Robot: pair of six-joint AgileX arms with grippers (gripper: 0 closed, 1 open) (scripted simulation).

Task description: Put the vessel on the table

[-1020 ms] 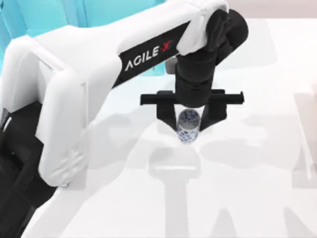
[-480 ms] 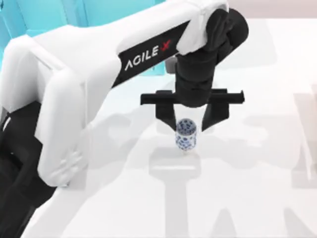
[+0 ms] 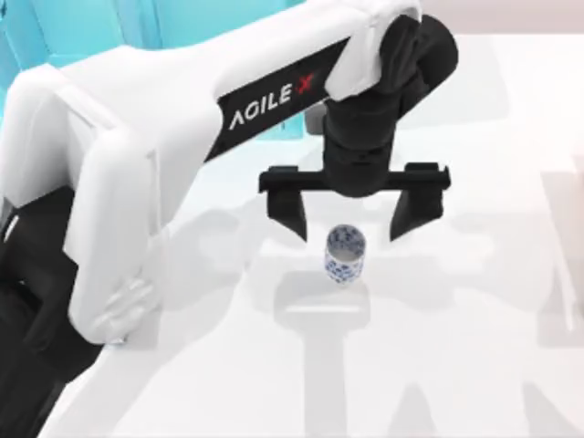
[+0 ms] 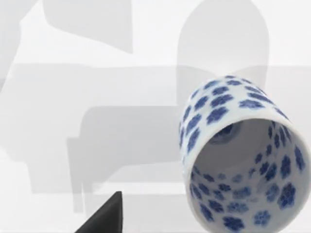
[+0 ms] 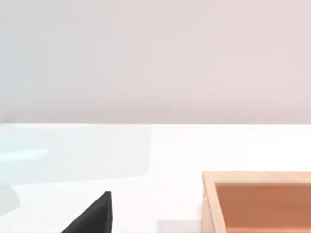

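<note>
The left gripper hangs spread wide just above the small white ceramic cup with blue flower blotches, its black fingers clear of it on either side. The cup stands upright on the glossy white table. A teal shelf unit stands well behind the cup.

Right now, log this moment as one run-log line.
left gripper: open, above cup | vessel: upright on table, released | right arm: parked
</note>
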